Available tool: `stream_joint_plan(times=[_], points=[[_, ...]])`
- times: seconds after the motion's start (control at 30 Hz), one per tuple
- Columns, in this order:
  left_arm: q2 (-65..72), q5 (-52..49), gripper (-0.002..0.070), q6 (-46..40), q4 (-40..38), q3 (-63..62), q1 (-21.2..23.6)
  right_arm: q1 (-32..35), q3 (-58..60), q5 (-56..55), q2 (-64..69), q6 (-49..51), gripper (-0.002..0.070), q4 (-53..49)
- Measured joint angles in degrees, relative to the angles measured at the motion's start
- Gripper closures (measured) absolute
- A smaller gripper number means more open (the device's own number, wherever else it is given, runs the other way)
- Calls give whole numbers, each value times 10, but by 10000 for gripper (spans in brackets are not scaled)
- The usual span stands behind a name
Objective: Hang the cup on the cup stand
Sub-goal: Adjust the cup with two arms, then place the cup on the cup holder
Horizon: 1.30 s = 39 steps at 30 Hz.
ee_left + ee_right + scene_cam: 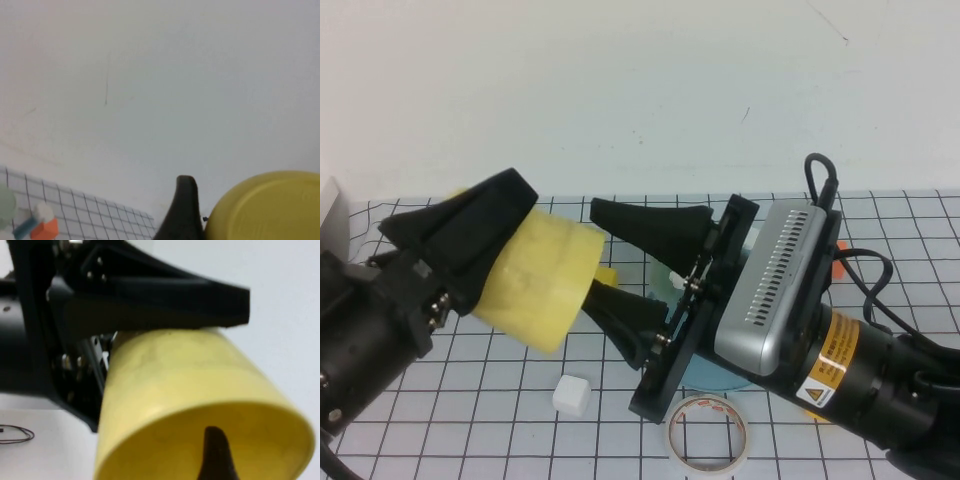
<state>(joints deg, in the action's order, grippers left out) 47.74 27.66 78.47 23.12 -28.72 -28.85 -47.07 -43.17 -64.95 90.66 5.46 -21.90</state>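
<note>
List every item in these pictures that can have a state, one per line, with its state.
yellow cup: on its side, held off the table
left gripper: shut on the cup
right gripper: open, one finger inside the cup mouth
tape roll: flat on the table

Both grippers, left (545, 255) and right (603, 252), crowd the frame's centre around the cup (535, 283); tape roll (709, 432) and white cube (571, 394) dot the lower centre.

Gridded table (470, 420), white cube (572, 395), tape roll (710, 432), blue cup stand (715, 372)
</note>
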Motion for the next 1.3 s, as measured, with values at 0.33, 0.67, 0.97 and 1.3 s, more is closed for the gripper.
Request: stream_joint_plan(times=[0.33, 0.67, 0.97, 1.3], points=[[2, -5, 118, -107, -24, -38, 0, 0, 47, 0, -40, -55, 277, 54], [51, -70, 119, -198, 44, -134, 0, 0, 187, 3, -125, 20, 476, 178], [232, -25, 120, -227, 205, -219, 0, 0, 220, 306, -218, 86, 667, 126], [401, 15, 120, -228, 296, -329, 0, 0, 222, 644, -359, 55, 671, 118]])
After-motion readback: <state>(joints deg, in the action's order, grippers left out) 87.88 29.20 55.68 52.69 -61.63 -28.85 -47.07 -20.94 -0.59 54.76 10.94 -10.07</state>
